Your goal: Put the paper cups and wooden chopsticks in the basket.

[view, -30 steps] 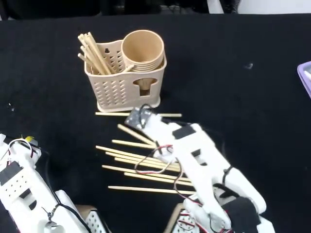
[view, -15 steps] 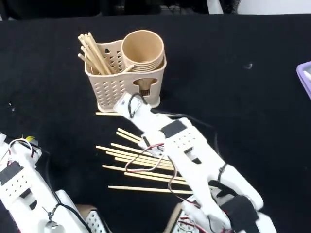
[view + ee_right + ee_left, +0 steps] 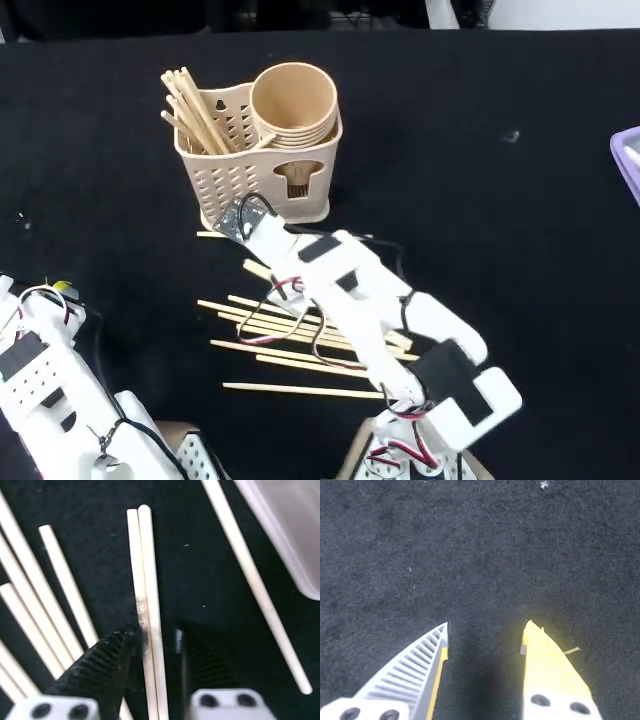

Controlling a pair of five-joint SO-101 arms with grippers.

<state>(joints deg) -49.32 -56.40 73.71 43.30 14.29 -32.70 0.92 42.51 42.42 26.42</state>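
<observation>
The beige basket [image 3: 250, 175] stands at the back of the black table, holding stacked paper cups [image 3: 294, 100] and several wooden chopsticks [image 3: 190, 105]. More loose chopsticks [image 3: 262, 328] lie in front of it. My right gripper [image 3: 236, 222] is low just in front of the basket, over the far end of the pile. In the right wrist view the right gripper [image 3: 152, 642] is narrowly open, its dark fingers [image 3: 114, 655] on either side of a chopstick pair [image 3: 145, 570] lying on the cloth. My left gripper [image 3: 485, 630] is open over bare cloth.
One single chopstick [image 3: 252, 580] lies along the basket's foot, beside the basket corner [image 3: 295, 530]. A purple tray [image 3: 628, 155] sits at the right edge. The left arm [image 3: 45, 385] rests at the near left corner.
The right arm has swung left and forward over the pile, bringing its gripper from the middle of the chopsticks to just in front of the basket. The left arm has kept still.
</observation>
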